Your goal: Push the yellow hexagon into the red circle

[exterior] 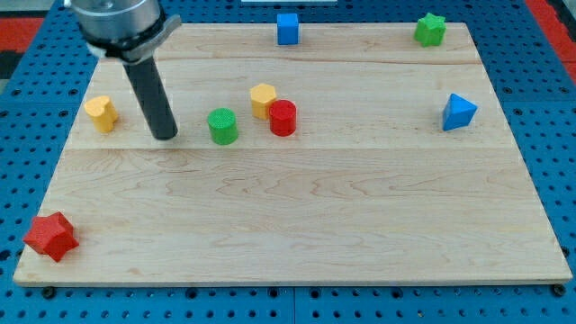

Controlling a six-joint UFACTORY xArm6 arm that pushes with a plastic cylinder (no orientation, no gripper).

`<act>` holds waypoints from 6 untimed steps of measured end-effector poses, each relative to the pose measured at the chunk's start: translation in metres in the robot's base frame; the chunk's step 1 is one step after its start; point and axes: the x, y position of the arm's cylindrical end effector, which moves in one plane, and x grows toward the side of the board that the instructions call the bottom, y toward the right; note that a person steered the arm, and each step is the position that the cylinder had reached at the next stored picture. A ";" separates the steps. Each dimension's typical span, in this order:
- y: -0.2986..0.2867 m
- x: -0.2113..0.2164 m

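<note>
1. A pale wooden worktop point(297, 225) is seen from above and in front, resting on a blue perforated base point(36, 99); the base is cut off at every edge of the view.
2. The arm point(117, 20) enters from the view's top left, and its upper body is cropped by the frame, so only the grey collar and the dark rod are visible.
3. No hand is fitted, so no released, clenched or grasping state can be told; the arm ends in a plain rod.
4. My tip point(166, 137) is set on the board between the yellow block at the view's left point(102, 112) and the green cylinder point(222, 125), touching neither.
5. The shape of that left yellow block is hard to make out; it appears rounded at one side.
6. The yellow hexagon point(263, 100) is found near the board's middle, to the view's right of the green cylinder and well apart from my tip.
7. The red circle point(283, 117) stands against the hexagon's lower right side; the two appear to touch, and part of the hexagon's base is hidden behind it.
8. A blue cube point(287, 28) and a green star point(430, 30) are placed at the view's top edge of the board.
9. A blue triangular block point(459, 112) sits at the view's right.
10. A red star point(50, 236) overhangs the board's bottom-left corner.
</note>
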 end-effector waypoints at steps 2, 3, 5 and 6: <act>0.087 -0.068; 0.125 -0.067; 0.146 -0.029; 0.160 -0.007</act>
